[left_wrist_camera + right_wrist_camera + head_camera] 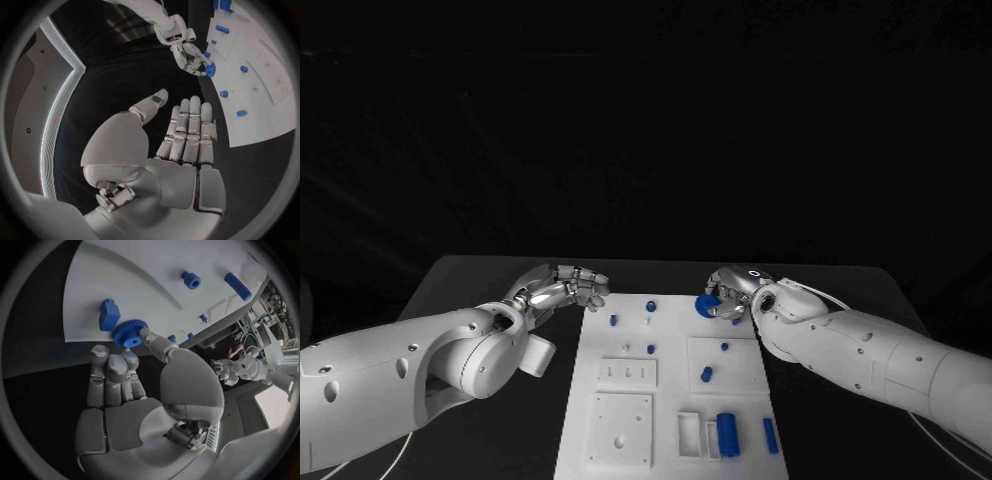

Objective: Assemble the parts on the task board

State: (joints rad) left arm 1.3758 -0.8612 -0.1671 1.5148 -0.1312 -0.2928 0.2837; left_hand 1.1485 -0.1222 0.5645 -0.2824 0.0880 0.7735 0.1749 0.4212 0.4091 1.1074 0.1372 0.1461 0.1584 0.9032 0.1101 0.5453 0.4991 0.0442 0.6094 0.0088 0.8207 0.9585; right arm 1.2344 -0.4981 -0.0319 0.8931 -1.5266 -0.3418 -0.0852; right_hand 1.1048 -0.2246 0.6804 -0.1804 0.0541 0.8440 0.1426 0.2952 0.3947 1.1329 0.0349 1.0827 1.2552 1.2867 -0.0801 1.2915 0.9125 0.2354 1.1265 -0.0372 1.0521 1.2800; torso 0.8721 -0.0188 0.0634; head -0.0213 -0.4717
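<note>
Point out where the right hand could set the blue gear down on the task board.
The right hand holds the blue gear. The task board is bare centrally, between the two recessed panels and the near tray. Its far strip with small blue pegs and the near-right corner with long blue parts are crowded.

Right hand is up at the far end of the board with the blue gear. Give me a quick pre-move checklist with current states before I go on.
1. Blue gear held by the right hand: ok, it sits at the fingertips, thumb against it.
2. Grip firm enough to carry: cannot tell; only the fingertips touch it.
3. Left hand free: ok, fingers straight and holding nothing, beside the task board, off its left edge.
4. The two hands apart: ok, a wide gap shows between them.
5. Gear's seat on the board: cannot tell which spot takes it.
6. Blue block next to the gear: not ok, it lies close and could be nudged.
</note>
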